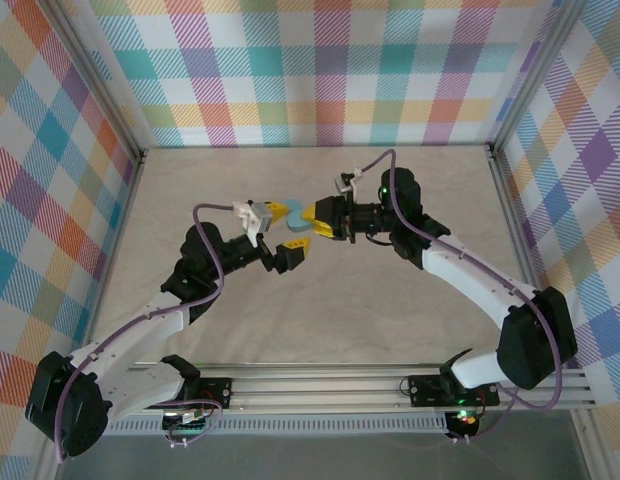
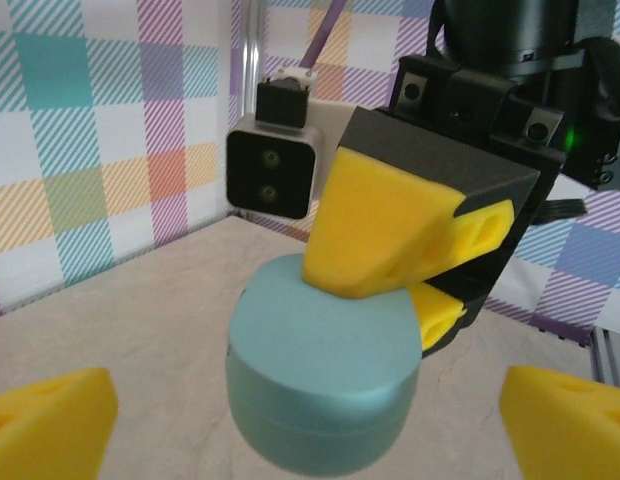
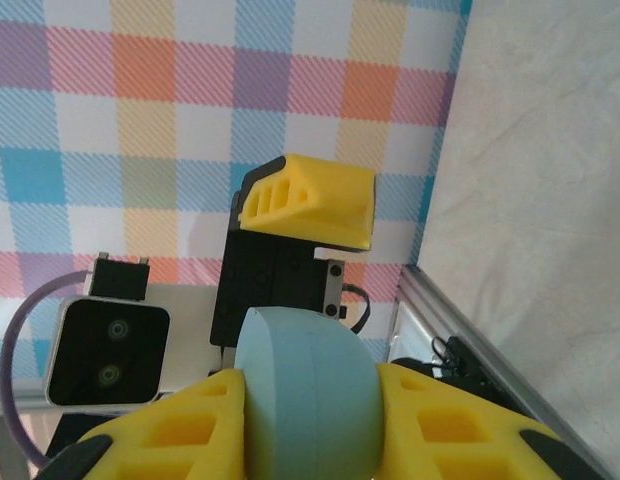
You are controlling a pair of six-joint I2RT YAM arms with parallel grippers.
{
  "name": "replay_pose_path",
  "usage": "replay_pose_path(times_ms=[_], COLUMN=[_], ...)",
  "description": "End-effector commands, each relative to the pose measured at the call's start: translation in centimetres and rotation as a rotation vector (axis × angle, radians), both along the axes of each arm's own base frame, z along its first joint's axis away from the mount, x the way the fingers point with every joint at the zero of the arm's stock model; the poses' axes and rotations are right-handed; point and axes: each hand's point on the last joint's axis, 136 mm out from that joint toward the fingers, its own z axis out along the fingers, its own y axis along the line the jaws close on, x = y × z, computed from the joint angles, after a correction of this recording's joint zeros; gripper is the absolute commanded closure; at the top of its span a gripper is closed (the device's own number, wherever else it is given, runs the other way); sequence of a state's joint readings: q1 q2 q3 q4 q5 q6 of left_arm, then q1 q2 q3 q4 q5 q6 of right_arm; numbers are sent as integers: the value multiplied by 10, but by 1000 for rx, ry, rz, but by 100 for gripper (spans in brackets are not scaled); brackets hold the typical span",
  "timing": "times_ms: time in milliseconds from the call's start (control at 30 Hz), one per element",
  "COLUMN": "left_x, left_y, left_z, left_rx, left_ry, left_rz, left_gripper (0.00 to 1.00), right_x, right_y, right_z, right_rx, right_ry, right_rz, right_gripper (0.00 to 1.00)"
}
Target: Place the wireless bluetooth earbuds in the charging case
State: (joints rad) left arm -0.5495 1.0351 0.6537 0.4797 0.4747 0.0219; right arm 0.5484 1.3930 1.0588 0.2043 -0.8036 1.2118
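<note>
right tool (image 1: 313, 224) clenched on teal charging case (image 2: 320, 380), mid-frame above desk (image 1: 320, 320) | left tool (image 1: 287, 230) released, fingers straddling case, apart from it

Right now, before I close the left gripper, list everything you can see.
case: one, teal, closed, held above the table in the right gripper
table: one, beige, under both arms
walls: three, plaid, around the table
rail: one, silver, near edge, at the arm bases
wrist cameras: two, white and black, one on each wrist
left gripper: one, yellow fingers, open, facing the case
right gripper: one, yellow fingers, shut on the case
</note>
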Motion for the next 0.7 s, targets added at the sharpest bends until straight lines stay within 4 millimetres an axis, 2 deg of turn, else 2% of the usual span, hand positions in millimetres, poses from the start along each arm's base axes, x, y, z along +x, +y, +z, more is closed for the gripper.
replay_pose_path(times_ms=[0,200,300,433,667], left_x=[5,30,48,61,80], left_y=[2,16,31,44,35], left_z=[9,0,-17,-33,-60], left_rx=[9,-63,-22,12,123], left_ry=[-11,166,284,378,566], left_rz=[31,185,329,444,475], left_gripper=[0,0,0,0,0], right_x=[14,47,58,74,111], right_y=[-20,-54,-65,-81,-107], right_z=[1,-36,-66,-108,-166], right_rx=[-66,-197,-272,-330,-440], right_ry=[-41,-25,-5,45,63], right_rz=[-81,-172,-188,-206,-250], right_gripper=[78,78,78,79,80])
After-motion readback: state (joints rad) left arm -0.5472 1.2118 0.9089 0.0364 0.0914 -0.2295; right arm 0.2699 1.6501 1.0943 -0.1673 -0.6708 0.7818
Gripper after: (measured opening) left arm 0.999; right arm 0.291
